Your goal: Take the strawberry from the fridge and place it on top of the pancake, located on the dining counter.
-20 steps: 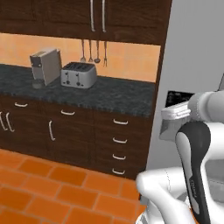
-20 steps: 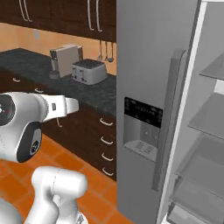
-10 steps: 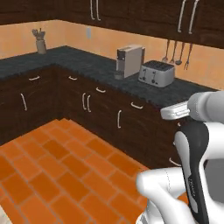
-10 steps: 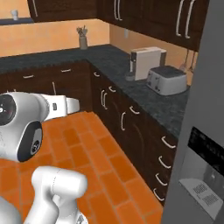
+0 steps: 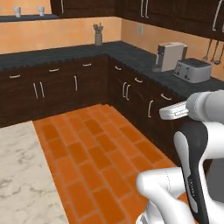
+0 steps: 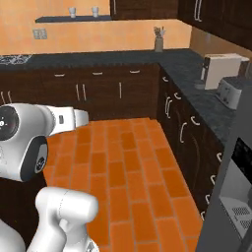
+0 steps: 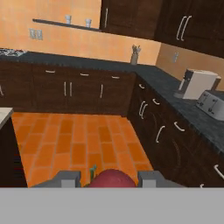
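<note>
- So your whole view has swung since half a second ago: the base turned, not the kitchen. The coffee maker and toaster that sat mid-frame are now off at the right, and a second run of cabinets plus the corner has come in.
- Nearest to you, the gripper [image 7: 104,178] has its two fingers either side of the strawberry [image 7: 109,179], with a gap showing on the left side, so it's not clearly clamped on the berry.
- One strawberry, dark red and rounded. A bit of green stem pokes up at its left side in the hand view. You can't really call a long axis, since only its top shows above the bottom band.
- One marble counter [image 5: 17,175], its corner at lower left of the left base view, just beside the orange tile floor [image 5: 92,153].
- One fridge [image 6: 231,197], its grey door and black dispenser at the right edge of the right base view.
- One toaster [image 5: 193,70] and one coffee maker [image 5: 169,56], side by side on the black worktop [image 5: 131,54].
- One utensil pot [image 6: 158,43] near the far corner.
- Farthest: two cups [image 6: 72,11] on the wall shelf [image 6: 69,18], apart from each other.
</note>
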Available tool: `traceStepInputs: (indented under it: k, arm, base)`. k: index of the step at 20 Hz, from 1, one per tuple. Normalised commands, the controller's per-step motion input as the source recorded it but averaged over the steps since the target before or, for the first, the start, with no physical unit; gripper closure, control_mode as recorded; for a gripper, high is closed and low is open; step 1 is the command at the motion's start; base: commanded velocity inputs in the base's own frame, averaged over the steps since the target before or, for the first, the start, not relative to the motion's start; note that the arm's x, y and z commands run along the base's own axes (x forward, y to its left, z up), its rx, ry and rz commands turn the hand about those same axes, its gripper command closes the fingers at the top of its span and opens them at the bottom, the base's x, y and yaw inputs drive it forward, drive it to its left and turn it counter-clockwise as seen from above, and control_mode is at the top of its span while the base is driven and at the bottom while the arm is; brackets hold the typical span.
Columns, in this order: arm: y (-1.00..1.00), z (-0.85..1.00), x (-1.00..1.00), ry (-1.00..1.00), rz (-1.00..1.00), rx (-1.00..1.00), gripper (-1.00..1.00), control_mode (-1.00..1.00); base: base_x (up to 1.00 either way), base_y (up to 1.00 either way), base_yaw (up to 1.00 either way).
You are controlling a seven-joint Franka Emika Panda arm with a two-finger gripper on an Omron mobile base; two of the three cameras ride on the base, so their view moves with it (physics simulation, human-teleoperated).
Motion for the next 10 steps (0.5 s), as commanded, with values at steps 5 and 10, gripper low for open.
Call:
traceStepInputs:
  k: [5,10]
  arm:
    - [0.0,0.0,0.0,0.0,0.0,0.0,1.0,1.0]
    - [0.0,0.0,0.0,0.0,0.0,0.0,1.0,1.0]
  base:
    - [-1.0,-0.08,0.38]
    - [-1.0,0.01,0.25]
